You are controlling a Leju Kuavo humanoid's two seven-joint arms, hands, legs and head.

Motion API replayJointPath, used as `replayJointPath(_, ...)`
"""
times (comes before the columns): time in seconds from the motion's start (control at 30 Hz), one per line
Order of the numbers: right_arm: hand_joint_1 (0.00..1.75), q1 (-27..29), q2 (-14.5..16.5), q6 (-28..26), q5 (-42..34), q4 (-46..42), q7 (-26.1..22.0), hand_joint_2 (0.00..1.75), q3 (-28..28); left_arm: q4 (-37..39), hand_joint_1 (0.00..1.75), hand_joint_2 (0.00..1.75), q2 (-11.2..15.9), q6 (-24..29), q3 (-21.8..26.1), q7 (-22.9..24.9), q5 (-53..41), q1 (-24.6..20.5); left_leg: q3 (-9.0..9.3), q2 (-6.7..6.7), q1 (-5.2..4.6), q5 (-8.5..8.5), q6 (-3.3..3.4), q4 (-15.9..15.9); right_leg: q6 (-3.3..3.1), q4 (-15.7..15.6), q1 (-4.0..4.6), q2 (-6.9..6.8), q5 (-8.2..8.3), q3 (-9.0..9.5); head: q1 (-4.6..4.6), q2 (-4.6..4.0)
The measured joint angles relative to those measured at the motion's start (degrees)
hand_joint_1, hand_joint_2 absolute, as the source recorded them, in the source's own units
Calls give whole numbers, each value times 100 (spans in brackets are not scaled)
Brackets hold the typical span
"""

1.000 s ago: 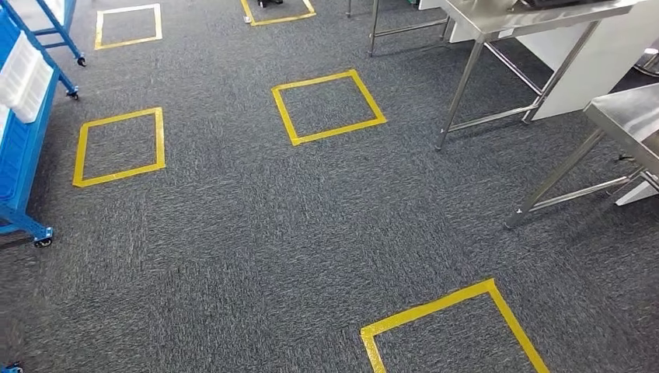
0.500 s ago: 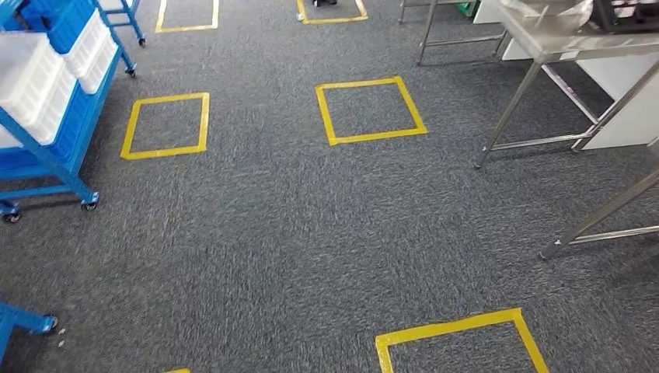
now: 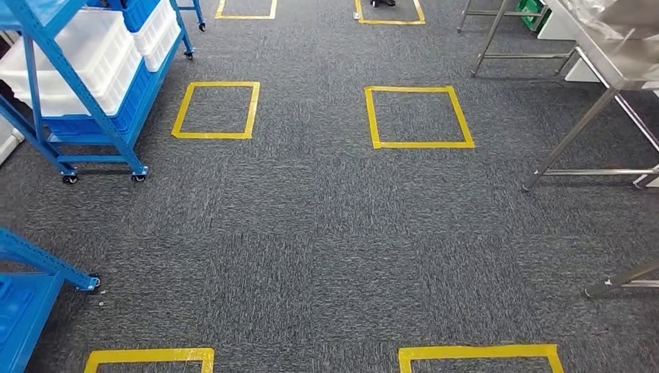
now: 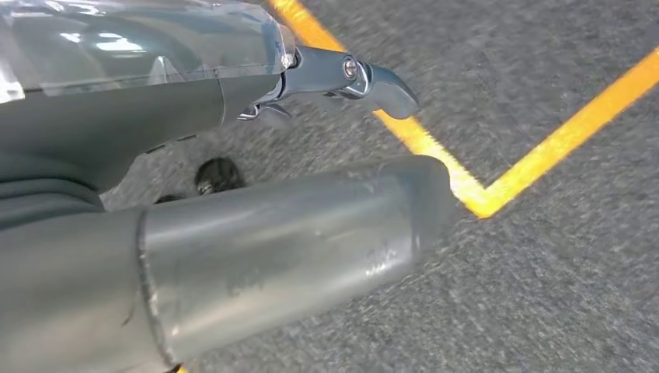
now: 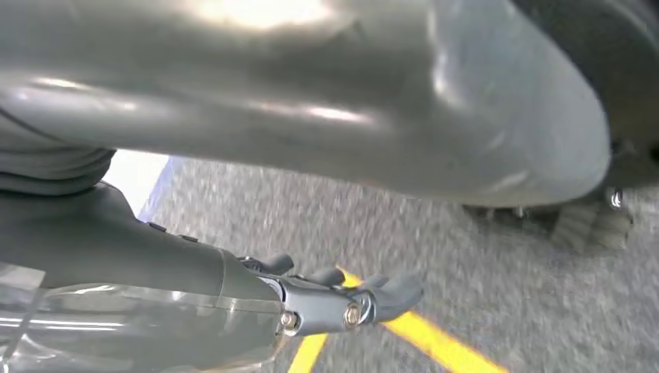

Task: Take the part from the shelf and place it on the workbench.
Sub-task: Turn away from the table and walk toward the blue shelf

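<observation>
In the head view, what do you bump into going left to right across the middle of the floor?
Blue shelf cart → left yellow tape square → right yellow tape square → steel workbench.

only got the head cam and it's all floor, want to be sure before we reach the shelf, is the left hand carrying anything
Observer: No. In the left wrist view the left hand holds nothing, with its fingers apart from the thumb.
Operator: and the right one
Observer: The right hand holds nothing either. Its fingers are slightly curled and well clear of the thumb.
Operator: what's under the left one
Observer: A yellow tape corner lies on the grey carpet just past the left hand.
</observation>
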Motion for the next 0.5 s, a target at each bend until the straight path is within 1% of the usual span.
replayJointPath(0.07,0,-33,4,0,1,0,2,0,0,15,0,0,7,-3,3,8,-1,11,-13,-120,9,39,-60,-52,-29,-99,-4,-92,32,41,12,0)
replayJointPath(0.1,0,-44,14,0,1,0,3,0,-1,21,0,0,19,-4,5,10,-1,24,-12,-96,0,30,-79,-50,-25,-192,-22,-163,71,92,14,0)
replayJointPath(0.13,0,-41,23,1,1,0,3,0,-1,25,0,0,31,-4,7,11,-1,30,-41,6,-15,-34,-99,26,-19,-295,-43,-237,113,151,6,0)
replayJointPath(0.17,0,-32,33,1,1,0,3,0,-1,28,0,0,43,-4,7,11,-1,28,-135,161,-22,-169,-125,235,-6,-383,-65,-326,147,204,-1,0)
replayJointPath(0.2,0,-18,38,2,1,0,3,0,-1,31,0,0,57,-5,8,12,-1,21,-278,346,-9,-350,-153,548,7,-426,-74,-414,158,235,-6,0)
replayJointPath(0.23,0,-5,40,3,1,1,3,0,-1,34,0,0,66,-7,8,13,-1,14,-462,469,15,-537,-200,918,9,-433,-77,-498,151,242,-12,0)
replayJointPath(0.27,0,0,42,4,1,1,3,0,-1,37,0,0,76,-8,8,13,-1,11,-622,535,49,-664,-249,1238,21,-423,-81,-585,137,240,-13,0)
replayJointPath(0.3,0,2,44,5,1,1,4,0,-1,38,0,0,87,-10,9,14,2,16,-698,569,83,-687,-295,1392,39,-404,-92,-661,118,237,-13,0)
replayJointPath(0.33,0,1,49,5,1,1,7,0,-1,39,0,0,99,-16,10,16,2,25,-668,600,116,-604,-343,1343,65,-373,-111,-738,92,232,-13,0)
replayJointPath(0.37,0,0,52,6,1,0,10,0,-1,39,0,0,105,-23,12,18,-1,32,-528,645,144,-438,-386,1084,101,-329,-137,-807,59,228,-15,0)
replayJointPath(0.4,0,0,55,7,1,0,16,0,-1,39,0,0,109,-30,14,20,-8,36,-316,742,168,-258,-425,684,146,-265,-160,-874,12,222,-16,0)
replayJointPath(0.43,0,0,54,8,1,0,21,0,-1,39,0,0,105,-36,14,22,-22,34,-130,836,170,-124,-436,349,196,-200,-173,-932,-40,215,-20,0)
replayJointPath(0.47,0,1,51,9,1,0,27,0,-2,30,0,0,97,-30,13,19,-47,31,-6,900,167,-55,-402,126,245,-145,-177,-980,-86,210,-17,0)
replayJointPath(0.5,0,-4,49,12,1,0,31,0,-2,17,0,0,89,-16,13,14,-72,32,48,935,153,-40,-348,23,289,-104,-175,-1019,-120,209,-11,-1)
